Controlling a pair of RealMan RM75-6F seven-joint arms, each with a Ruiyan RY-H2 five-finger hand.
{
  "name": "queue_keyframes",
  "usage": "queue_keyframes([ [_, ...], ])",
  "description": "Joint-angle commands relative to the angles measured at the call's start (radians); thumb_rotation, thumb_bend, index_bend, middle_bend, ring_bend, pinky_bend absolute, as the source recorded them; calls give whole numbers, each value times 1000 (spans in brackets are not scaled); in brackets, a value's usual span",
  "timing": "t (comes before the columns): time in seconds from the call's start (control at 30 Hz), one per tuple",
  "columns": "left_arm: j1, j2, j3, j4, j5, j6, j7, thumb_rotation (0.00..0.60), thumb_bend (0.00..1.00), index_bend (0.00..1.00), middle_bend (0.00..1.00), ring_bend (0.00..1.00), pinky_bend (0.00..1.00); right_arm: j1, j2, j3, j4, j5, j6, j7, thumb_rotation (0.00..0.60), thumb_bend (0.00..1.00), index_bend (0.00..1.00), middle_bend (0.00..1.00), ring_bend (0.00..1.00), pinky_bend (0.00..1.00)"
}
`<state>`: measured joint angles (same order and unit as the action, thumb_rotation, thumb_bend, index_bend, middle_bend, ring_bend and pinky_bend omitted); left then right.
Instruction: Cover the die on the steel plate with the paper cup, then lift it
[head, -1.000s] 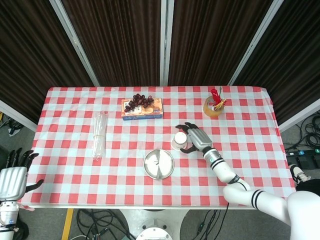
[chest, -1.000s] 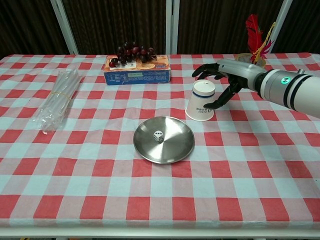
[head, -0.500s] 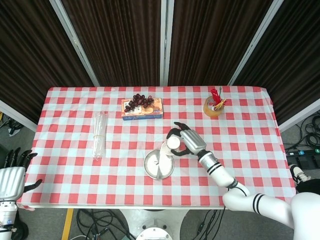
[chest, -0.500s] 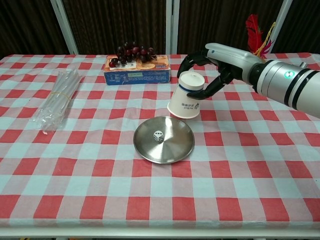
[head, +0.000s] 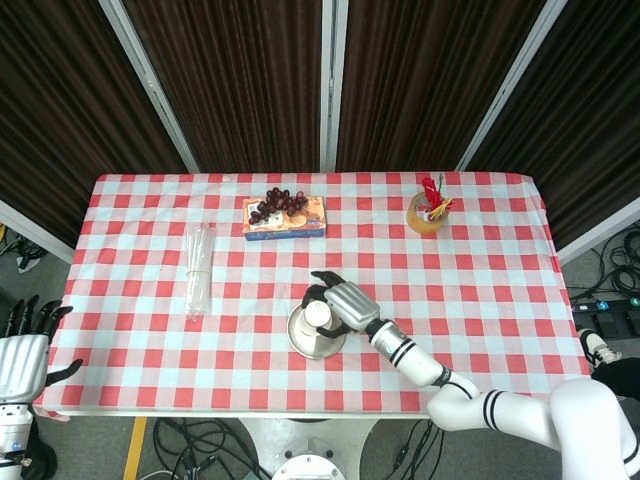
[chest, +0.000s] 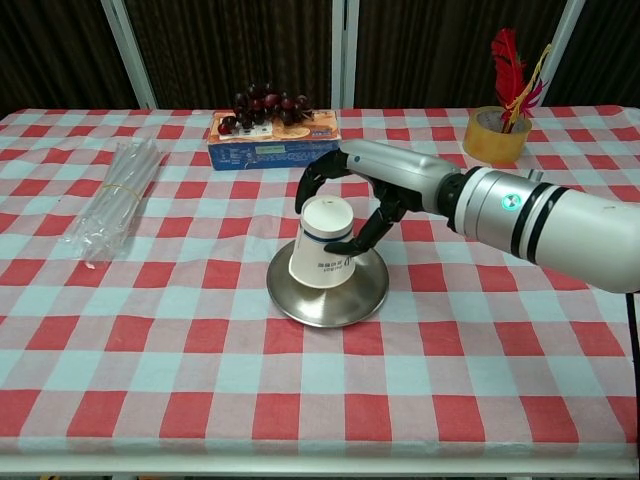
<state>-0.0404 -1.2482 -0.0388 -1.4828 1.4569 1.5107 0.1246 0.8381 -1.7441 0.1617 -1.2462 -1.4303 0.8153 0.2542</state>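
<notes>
My right hand (chest: 352, 190) grips an upside-down white paper cup (chest: 323, 242) over the round steel plate (chest: 360, 298) at the table's front middle. The cup's rim sits at or just above the plate, tilted slightly left. The die is hidden behind or under the cup. From the head view the cup (head: 318, 316) shows over the plate (head: 303, 342) with the right hand (head: 342, 301) around it. My left hand (head: 24, 353) hangs off the table's left front corner, fingers apart, holding nothing.
A blue box topped with dark grapes (chest: 273, 128) stands at the back middle. A bundle of clear plastic tubes (chest: 111, 198) lies at the left. A roll of yellowish tape holding red feathers (chest: 500, 128) stands at the back right.
My right hand has carried the cup left and down, from beside the plate to directly over it. The die, seen earlier on the plate, is now hidden by the cup.
</notes>
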Motion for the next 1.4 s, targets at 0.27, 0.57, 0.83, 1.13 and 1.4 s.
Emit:
queue_keyframes([
  [0.27, -5, 0, 0, 3, 4, -6, 1, 600, 0, 218, 164, 21, 17, 11, 2, -47, -18, -44, -6, 54, 600, 265, 585, 287, 32, 49],
  [0.57, -1, 1, 2, 2, 9, 2, 0, 600, 0, 218, 164, 22, 17, 13, -35, -14, 79, 14, -2, 14, 600, 269, 583, 281, 33, 45],
  [0.83, -3, -3, 3, 0, 10, -1, 5, 600, 0, 218, 165, 22, 17, 16, 27, -86, -12, -94, 12, 107, 600, 274, 567, 277, 33, 18],
  [1.13, -5, 0, 3, -2, 10, -5, 11, 600, 0, 218, 164, 21, 18, 21, -10, -46, 55, -34, 5, 74, 600, 276, 542, 271, 33, 18],
  [1.4, -8, 0, 2, -6, 10, -8, 18, 600, 0, 218, 164, 21, 17, 22, 23, -81, 24, -97, 31, 173, 600, 281, 538, 282, 33, 11],
])
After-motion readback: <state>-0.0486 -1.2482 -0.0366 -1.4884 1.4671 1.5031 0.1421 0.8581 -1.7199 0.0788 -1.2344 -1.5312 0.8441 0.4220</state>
